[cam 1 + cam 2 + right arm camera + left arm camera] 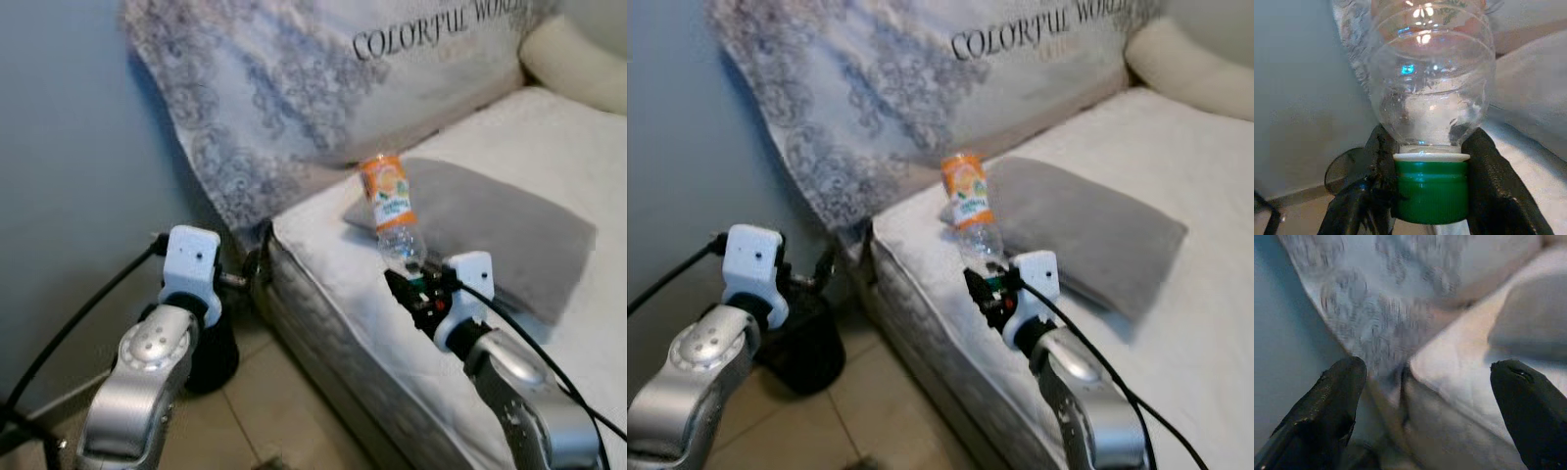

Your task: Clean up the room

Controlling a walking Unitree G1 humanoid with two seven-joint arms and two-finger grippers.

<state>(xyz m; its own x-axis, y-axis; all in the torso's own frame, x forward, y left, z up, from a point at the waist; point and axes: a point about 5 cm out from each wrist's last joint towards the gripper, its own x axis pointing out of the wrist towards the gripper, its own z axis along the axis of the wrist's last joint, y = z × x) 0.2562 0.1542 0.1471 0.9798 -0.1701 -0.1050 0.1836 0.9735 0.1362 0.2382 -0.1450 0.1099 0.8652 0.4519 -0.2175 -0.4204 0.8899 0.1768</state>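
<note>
Bed (549, 127) behind — bottle (390, 208) neck hidden between right pincer (411, 284) fingers

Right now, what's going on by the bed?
The right gripper is shut on the green cap of a clear plastic bottle with an orange label, holding it bottom-up above the white mattress edge, in front of a grey pillow. The left gripper is open and holds nothing, near the patterned cushion. A dark bin stands on the floor beside the bed.

Bottle (391, 211) in right gripper before pillow (509, 235), cushion (313, 78) behind, bin (803, 343) left on floor (265, 411)
</note>
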